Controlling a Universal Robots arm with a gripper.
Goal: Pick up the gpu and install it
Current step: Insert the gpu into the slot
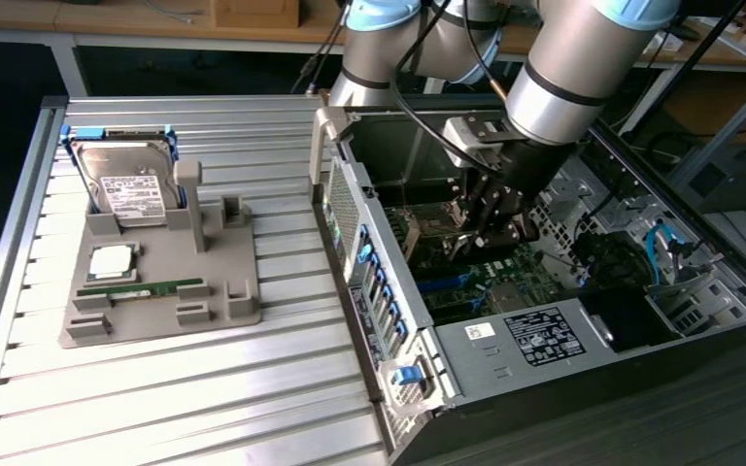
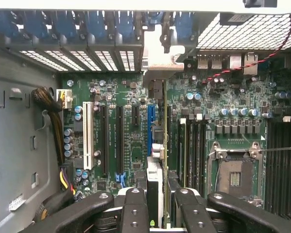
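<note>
GPU [image 2: 157, 145], seen edge-on at the wrist frame's centre, is clenched in the gripper [image 2: 160, 201] above the motherboard [image 2: 130, 141]; I'd align bracket and slot squarely, then press evenly.

hard drive [image 1: 129, 184] upright in grey holder [image 1: 159, 316] | memory stick [image 1: 140, 288] | open computer case [image 1: 387, 320]
</note>
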